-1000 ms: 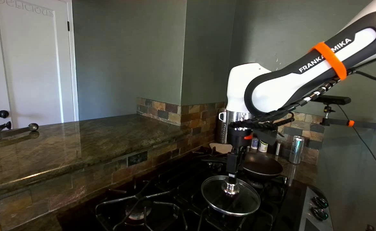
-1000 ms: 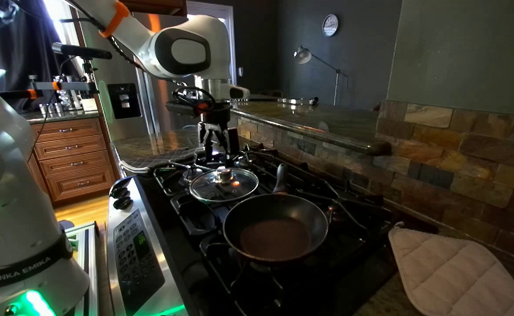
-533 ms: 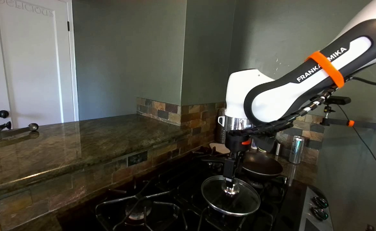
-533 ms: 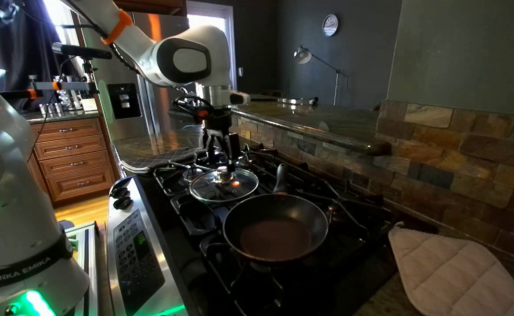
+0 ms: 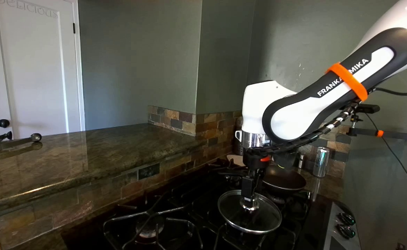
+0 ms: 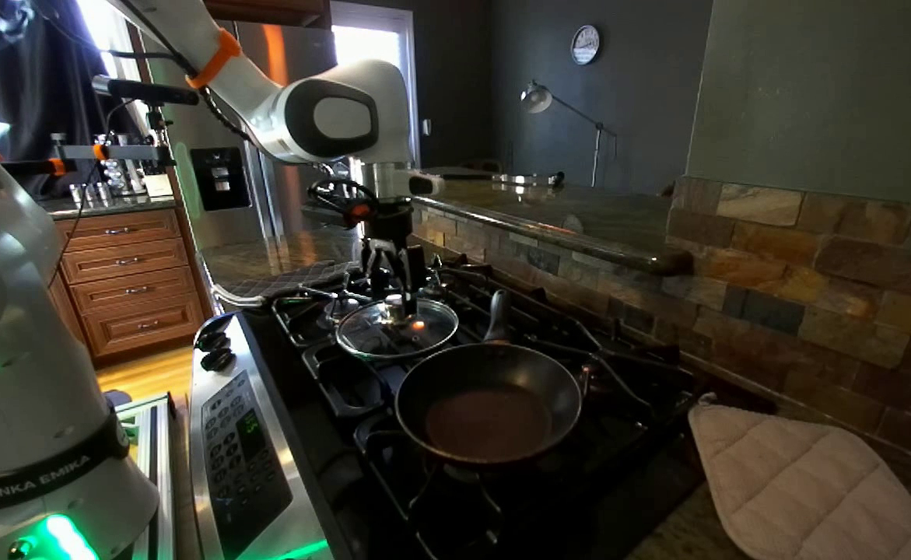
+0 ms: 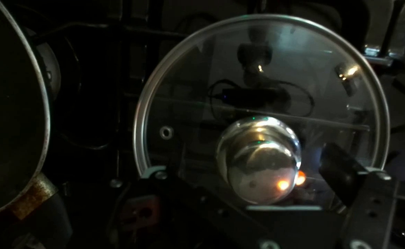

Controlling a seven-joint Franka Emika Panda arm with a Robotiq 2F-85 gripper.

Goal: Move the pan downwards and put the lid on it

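The glass lid with its metal rim lies on the stove grates, knob up. It also shows in an exterior view and the wrist view. The dark pan stands beside it on the grates, uncovered, handle toward the tiled wall. The pan also shows in an exterior view and at the left of the wrist view. My gripper is open and low over the lid, its fingers around the shiny knob. A gap shows between knob and right finger; contact on the left cannot be told.
Black grates surround both things. A raised granite counter runs along the stove. A quilted pot holder lies beyond the pan. A steel canister stands behind it. The knobs and control panel line the front edge.
My arm and gripper have moved down, bringing the fingers from above the lid's knob to around it. The lid and the pan have not moved.
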